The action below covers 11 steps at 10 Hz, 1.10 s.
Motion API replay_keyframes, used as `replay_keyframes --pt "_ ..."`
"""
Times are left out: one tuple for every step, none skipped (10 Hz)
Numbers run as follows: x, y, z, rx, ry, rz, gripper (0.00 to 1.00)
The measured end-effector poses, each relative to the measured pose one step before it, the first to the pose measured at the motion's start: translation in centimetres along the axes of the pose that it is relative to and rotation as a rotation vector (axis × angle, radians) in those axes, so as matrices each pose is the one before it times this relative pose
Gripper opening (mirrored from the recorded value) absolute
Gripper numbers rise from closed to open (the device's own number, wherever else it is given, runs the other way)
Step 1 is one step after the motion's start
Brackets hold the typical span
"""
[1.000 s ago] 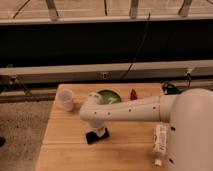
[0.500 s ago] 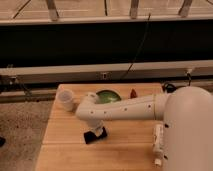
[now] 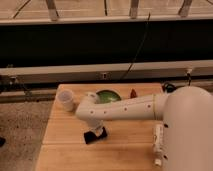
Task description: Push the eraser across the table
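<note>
Backdrop: dark wall panel and a pale rail run behind the table (image 3: 65, 131), a light wooden top with plank seams.
Gripper: my gripper (image 3: 96, 131) hangs low at the end of the white arm (image 3: 125, 107), down near the tabletop at the left-centre of the wood. I cannot tell how the jaws stand; the wrist hides them.
Black slab: a flat dark slab (image 3: 94, 135) lies directly under the jaws, touching or nearly so, tilted against the plank lines.
Eraser: I cannot pick out the small white block anywhere; if it is on the table it may be hidden beneath the wrist or the arm.
Change: against half a second ago the arm has barely moved; the slab has barely shifted under the jaws.
Meaning: I judge that no push of the eraser is confirmed yet. I need to find it first.
Other things: a white cup (image 3: 66, 100) stands well left of the jaws, a green bowl (image 3: 107, 96) just behind them, a long white tube (image 3: 158, 145) far to their right.
</note>
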Motion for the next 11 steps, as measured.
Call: replay_keyframes --pt "0.0 -0.297 0.08 0.00085 0.0011 -0.00364 0.04" --pt "0.048 0.022 -0.102 0.00032 -0.00005 0.00064 0.04" --pt "0.008 0.01 -0.094 -0.0005 0.00038 -0.00037 0.04" --pt "-0.004 0.002 -0.033 -0.00039 -0.00049 0.00042 0.04" --pt "-0.004 0.005 -0.009 -0.00013 0.0001 -0.00013 0.04" --pt "0.011 -0.005 0.016 -0.00027 0.00013 -0.00011 0.04" --pt "0.004 -0.323 0.196 -0.00238 0.00317 -0.00607 0.04" --pt "-0.204 -0.46 0.148 0.00021 0.00325 -0.00832 0.04" --pt "0.036 0.039 -0.158 -0.00028 -0.0007 0.00093 0.04" --pt "-0.01 -0.05 -0.224 0.00128 0.00004 -0.00053 0.04" --pt "0.001 0.009 0.001 -0.00082 0.00085 -0.00055 0.04"
